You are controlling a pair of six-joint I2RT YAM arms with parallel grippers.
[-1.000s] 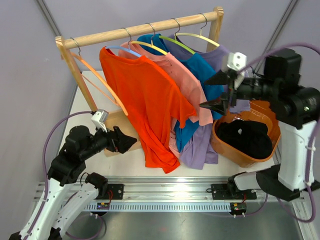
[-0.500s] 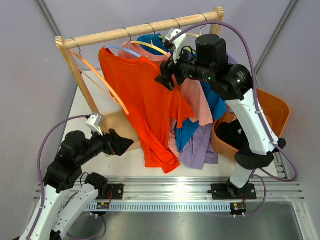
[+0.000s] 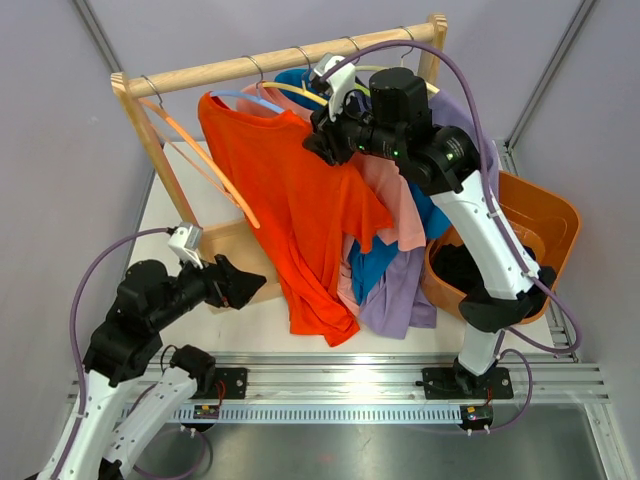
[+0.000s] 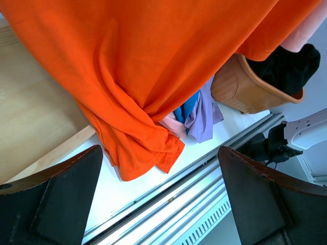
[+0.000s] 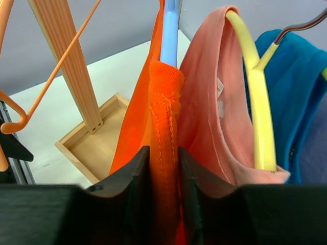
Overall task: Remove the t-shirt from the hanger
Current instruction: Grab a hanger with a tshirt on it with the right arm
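An orange t-shirt (image 3: 290, 210) hangs on a light blue hanger (image 3: 240, 98) at the front of the wooden rack. Its hem bunches on the table. My right gripper (image 3: 318, 148) is at the shirt's right shoulder, shut on the orange shoulder seam (image 5: 163, 112) just below the blue hanger's arm (image 5: 168, 35). My left gripper (image 3: 250, 285) is open and empty, low beside the shirt's left lower edge. In the left wrist view the orange cloth (image 4: 153, 61) fills the view ahead of the wide-open jaws.
A pink tee (image 3: 385, 190) on a yellow hanger (image 5: 255, 97), a blue tee (image 3: 425, 215) and a purple tee (image 3: 400, 295) hang behind. An empty orange hanger (image 3: 200, 160) hangs at the left. The rack rail (image 3: 280, 58) and wooden base (image 3: 235, 250) are close by. An orange basket (image 3: 545, 215) holds black cloth at the right.
My right arm swung from beside the basket over to the rack and its jaws closed on the orange shirt's shoulder. My left arm barely moved.
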